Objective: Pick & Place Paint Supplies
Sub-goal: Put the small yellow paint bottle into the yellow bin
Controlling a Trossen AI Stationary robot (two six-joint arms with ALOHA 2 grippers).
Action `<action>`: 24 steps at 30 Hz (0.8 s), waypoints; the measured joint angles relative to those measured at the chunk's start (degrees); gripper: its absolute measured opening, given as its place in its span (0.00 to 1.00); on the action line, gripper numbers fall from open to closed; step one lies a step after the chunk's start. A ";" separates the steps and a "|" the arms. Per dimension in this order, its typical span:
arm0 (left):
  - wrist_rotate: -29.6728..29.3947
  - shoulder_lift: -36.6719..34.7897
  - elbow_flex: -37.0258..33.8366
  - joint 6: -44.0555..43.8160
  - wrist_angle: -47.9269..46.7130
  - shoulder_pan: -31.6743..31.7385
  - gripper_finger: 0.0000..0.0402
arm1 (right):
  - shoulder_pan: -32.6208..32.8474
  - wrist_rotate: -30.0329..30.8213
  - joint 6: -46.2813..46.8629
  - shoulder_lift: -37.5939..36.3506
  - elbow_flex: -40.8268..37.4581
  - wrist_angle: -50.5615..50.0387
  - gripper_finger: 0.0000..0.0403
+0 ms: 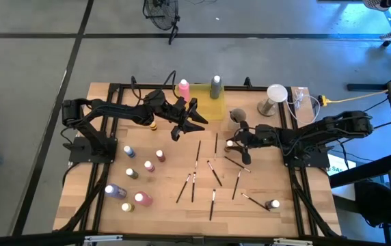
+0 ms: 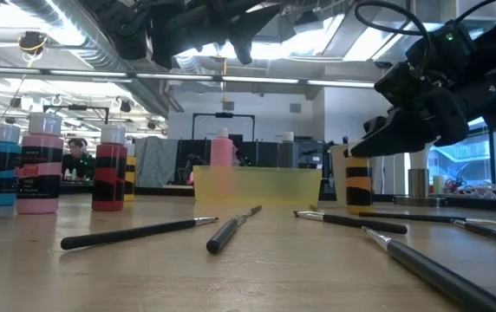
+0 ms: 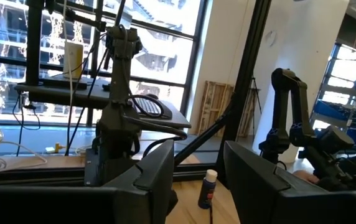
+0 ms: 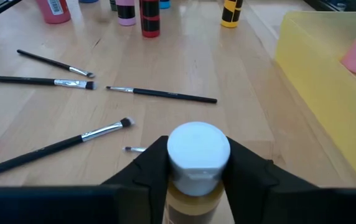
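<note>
Wood table point(image 1: 168, 219) scanned from its left. Found loose bottles point(image 1: 128, 150) standing in a scatter there, well apart from the tray and in nobody's way. Found the left gripper point(image 1: 185, 125) raised near the tray's left end, fingers apart, holding nothing; judged a clash likely there if anything were carried in on that side. Noted the tray point(image 1: 208, 113) with a pink bottle point(image 1: 183, 87) inside and a grey bottle point(image 1: 215, 87) at its far right end, so less free room for a drop. Noted brushes point(image 1: 197, 152) strewn between the arms; judged that a low pass could have swept or rolled them. Found the right gripper point(image 1: 235, 143) clamped on a white-capped yellow bottle point(image 4: 198, 149), near the cup point(image 1: 238, 116). Not lifted clear of the wood. Judged the hold high, up by the cap: might have let the body swing, slip or tip, or knock the cup or tray wall. Saw one last bottle point(image 1: 272, 204) near the right corner, apart.
</note>
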 joint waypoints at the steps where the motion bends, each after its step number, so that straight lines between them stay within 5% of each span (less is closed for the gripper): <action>1: 0.01 0.00 0.00 0.00 -0.20 0.00 0.34 | 0.00 -0.02 0.00 0.00 0.00 0.08 0.29; 10: 0.03 0.00 0.00 0.02 -2.58 0.00 0.34 | 0.00 -0.28 -0.39 -0.13 -0.04 2.24 0.29; 14: 0.04 0.00 0.00 0.75 -4.34 0.00 0.34 | 0.00 -6.08 0.13 -0.15 0.57 5.14 0.29; 20: -0.89 0.00 0.02 16.43 -10.45 -1.55 0.34 | 0.94 -8.74 2.21 -0.20 4.39 3.33 0.29; 24: -7.26 0.03 0.02 24.43 -15.81 -3.71 0.34 | 2.78 -9.09 2.21 -0.20 6.98 1.30 0.29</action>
